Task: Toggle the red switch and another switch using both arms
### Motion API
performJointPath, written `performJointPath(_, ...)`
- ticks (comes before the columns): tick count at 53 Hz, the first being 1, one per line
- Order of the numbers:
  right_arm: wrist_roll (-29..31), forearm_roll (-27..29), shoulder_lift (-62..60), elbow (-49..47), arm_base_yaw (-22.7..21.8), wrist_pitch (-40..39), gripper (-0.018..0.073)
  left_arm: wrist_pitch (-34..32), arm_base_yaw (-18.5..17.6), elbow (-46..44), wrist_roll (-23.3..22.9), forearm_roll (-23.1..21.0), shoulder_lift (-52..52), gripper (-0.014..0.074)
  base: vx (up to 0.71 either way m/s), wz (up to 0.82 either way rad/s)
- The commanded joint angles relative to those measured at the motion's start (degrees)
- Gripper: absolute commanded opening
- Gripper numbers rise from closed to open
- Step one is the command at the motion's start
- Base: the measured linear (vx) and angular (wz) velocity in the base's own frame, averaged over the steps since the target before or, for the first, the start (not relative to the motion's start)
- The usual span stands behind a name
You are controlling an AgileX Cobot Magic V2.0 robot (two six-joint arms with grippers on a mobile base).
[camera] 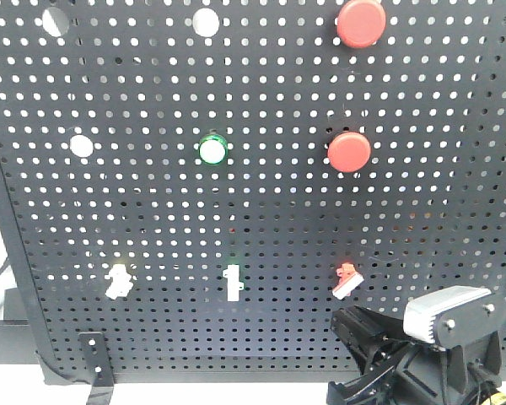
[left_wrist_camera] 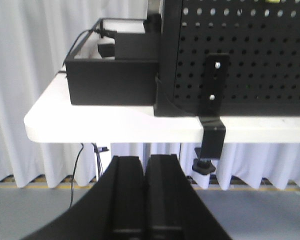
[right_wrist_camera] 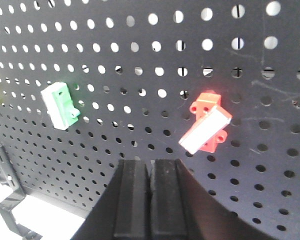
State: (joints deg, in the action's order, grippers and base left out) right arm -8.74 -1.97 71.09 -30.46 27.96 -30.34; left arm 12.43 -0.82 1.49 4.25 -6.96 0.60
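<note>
The red switch [camera: 347, 280] sits low on the right of the black pegboard [camera: 261, 211], its white lever tilted down-left. In the right wrist view the red switch [right_wrist_camera: 206, 129] lies just above and to the right of my right gripper [right_wrist_camera: 151, 161], which is shut and empty. From the front, the right gripper [camera: 347, 325] sits just below the switch, with its silver block [camera: 447, 314] behind it. The yellow-based switch [camera: 118, 279] is low on the left. My left gripper [left_wrist_camera: 146, 160] is shut and empty, below the table edge [left_wrist_camera: 115, 131].
A green-based toggle [camera: 232, 282] stands between the two switches. Two big round red buttons [camera: 349, 151] and a green round button [camera: 212, 149] sit higher up. A black clamp bracket [left_wrist_camera: 213, 107] holds the board to the table, and a black box [left_wrist_camera: 112, 75] stands beside it.
</note>
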Motion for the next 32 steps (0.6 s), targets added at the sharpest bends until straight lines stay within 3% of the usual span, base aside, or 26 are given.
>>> performJointPath(1, 0.24, -0.11, -1.51, -1.59, -0.04, -4.85, -0.0006, -3.92, 0.09, 1.16, -0.24, -0.25, 0.51, 0.0003, 0.00, 0.00)
performJointPath(26, 0.32, -0.11, -1.51, -1.59, -0.04, -4.85, -0.0006, -3.93, 0.09, 1.16, -0.19, -0.25, 0.51, 0.0003, 0.00, 0.00)
performJointPath(32, 3.20, 1.97, -1.73, -0.81, -0.16, -4.93, -0.0006, -3.93, 0.09, 1.16, -0.19, -0.25, 0.51, 0.0003, 0.00, 0.00)
